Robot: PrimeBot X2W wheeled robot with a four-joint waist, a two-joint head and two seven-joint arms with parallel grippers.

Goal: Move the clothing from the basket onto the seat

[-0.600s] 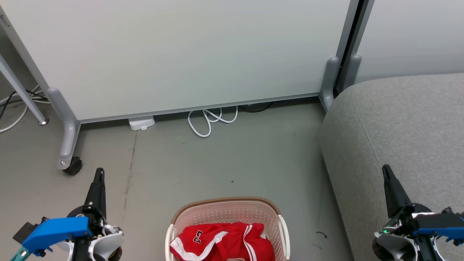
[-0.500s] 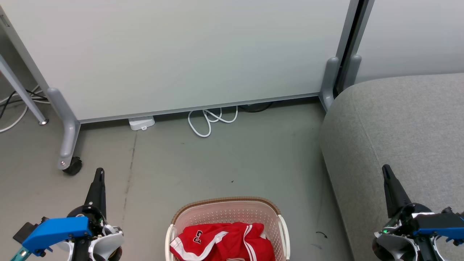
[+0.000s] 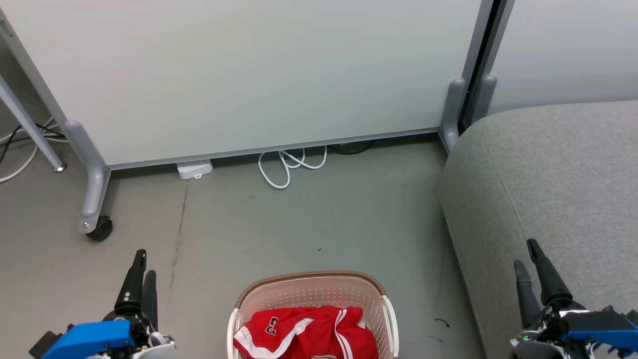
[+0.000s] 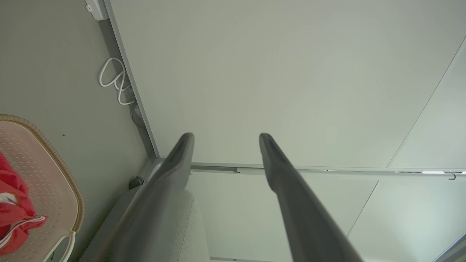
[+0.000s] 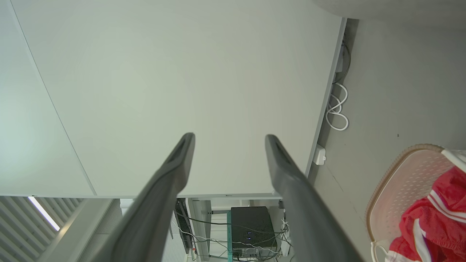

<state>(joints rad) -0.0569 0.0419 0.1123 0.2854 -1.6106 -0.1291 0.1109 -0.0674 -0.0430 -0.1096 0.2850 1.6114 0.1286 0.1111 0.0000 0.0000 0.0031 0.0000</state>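
A: Grey floor [image 3: 299, 224], white partition [image 3: 249, 75] behind. Clothing?
B: Red clothing [image 3: 304, 334] lies in the basket [image 3: 309, 274], left of the seat [image 3: 548, 174].
A: Grippers?
B: Left gripper [image 3: 146, 263] and right gripper [image 3: 525, 253] both half open, empty, flanking the basket.

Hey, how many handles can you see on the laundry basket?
2. On the basket, the left handle is on its left wall, the right handle on its right, flanking the clothing. Its near end is cropped; others may be hidden.
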